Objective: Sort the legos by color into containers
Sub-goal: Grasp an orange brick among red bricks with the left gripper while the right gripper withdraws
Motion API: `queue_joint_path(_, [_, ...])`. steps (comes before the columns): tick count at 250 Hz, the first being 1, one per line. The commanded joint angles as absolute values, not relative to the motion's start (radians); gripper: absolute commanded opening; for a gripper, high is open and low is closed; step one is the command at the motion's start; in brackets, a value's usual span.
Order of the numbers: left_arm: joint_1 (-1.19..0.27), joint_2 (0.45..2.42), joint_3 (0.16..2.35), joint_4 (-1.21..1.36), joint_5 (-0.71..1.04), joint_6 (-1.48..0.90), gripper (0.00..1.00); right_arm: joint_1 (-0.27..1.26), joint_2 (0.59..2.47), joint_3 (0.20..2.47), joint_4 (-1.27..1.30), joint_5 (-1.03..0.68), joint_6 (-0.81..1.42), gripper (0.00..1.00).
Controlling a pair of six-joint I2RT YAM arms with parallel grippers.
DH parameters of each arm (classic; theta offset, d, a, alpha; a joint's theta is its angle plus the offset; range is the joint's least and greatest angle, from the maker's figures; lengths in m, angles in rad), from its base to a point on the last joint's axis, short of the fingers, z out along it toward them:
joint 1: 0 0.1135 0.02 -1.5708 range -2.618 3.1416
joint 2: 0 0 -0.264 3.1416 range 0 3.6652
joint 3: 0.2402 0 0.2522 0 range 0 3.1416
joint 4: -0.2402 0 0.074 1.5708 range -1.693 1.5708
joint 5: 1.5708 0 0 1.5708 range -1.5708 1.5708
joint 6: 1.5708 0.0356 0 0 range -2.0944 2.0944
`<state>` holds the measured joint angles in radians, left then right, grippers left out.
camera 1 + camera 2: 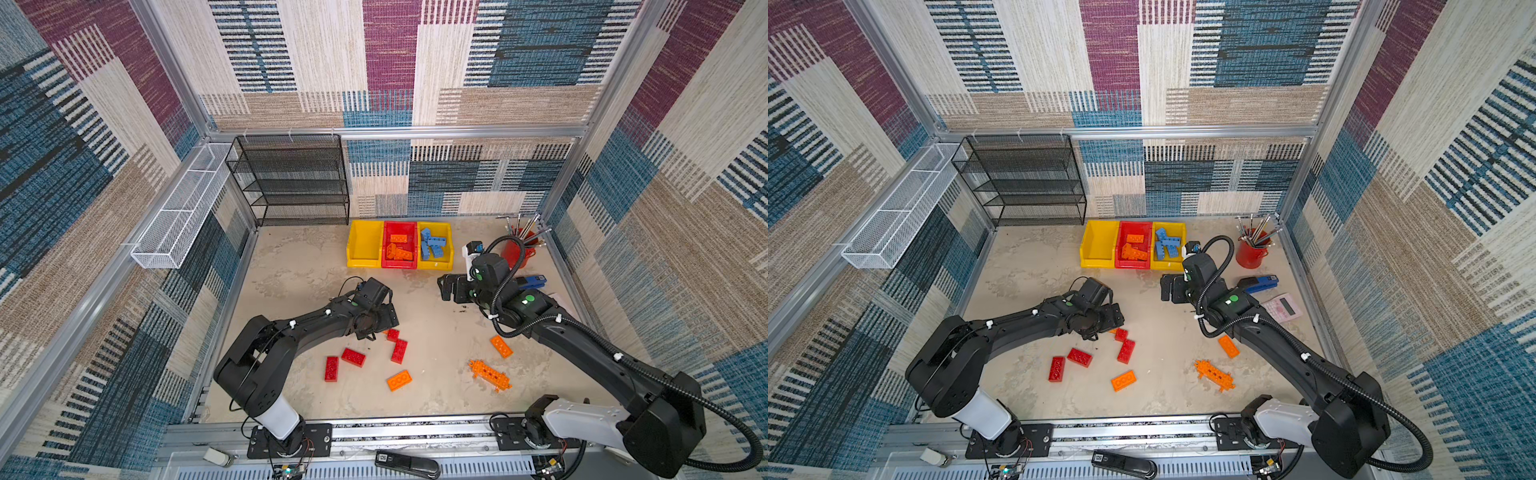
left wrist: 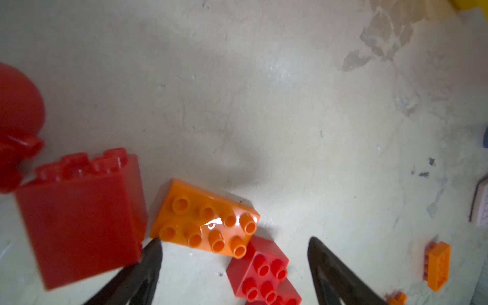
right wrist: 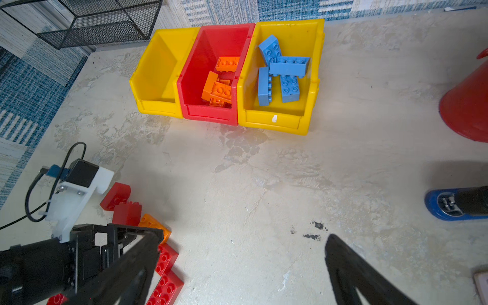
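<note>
My left gripper (image 2: pixel 235 244) hangs open low over a cluster of legos. An orange brick (image 2: pixel 206 224) and a small red brick (image 2: pixel 261 266) lie between its fingers, untouched. A tall red brick (image 2: pixel 81 216) stands beside one fingertip (image 2: pixel 154 248). More red bricks (image 1: pixel 353 357) and orange bricks (image 1: pixel 399 380) lie loose on the table, with a spiky orange piece (image 1: pixel 489 375). The left yellow bin (image 1: pixel 363 262) is empty. Orange bricks fill the red bin (image 1: pixel 399 266); the right yellow bin (image 1: pixel 435 266) holds blue ones. My right gripper (image 3: pixel 243 240) is open over bare table.
A red cup of metal tools (image 1: pixel 517 251) stands at the back right, with a blue stapler (image 1: pixel 532 281) and a pink calculator (image 1: pixel 1283 307) near it. A black mesh shelf (image 1: pixel 291 178) fills the back left. A white wire basket (image 1: pixel 183 208) hangs on the left wall.
</note>
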<state>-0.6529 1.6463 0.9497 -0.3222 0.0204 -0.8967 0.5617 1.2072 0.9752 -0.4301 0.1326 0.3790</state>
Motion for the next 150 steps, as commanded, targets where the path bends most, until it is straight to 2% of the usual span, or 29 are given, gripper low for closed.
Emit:
queue_joint_path(1, [-0.65, 1.686, 0.991, -0.372, 0.006, -0.859, 0.86, 0.555, 1.197, 0.967, -0.391, 0.148, 0.371, 0.99])
queue_joint_path(75, [-0.663, 1.826, 1.12, -0.393, 0.074, -0.835, 0.79, 0.529, 1.179, 0.94, -0.386, 0.154, 0.355, 0.99])
queue_joint_path(150, [-0.72, 1.783, 1.134, -0.558, -0.069, -0.697, 0.75, 0.522, 1.154, 0.925, -0.386, 0.141, 0.351, 0.99])
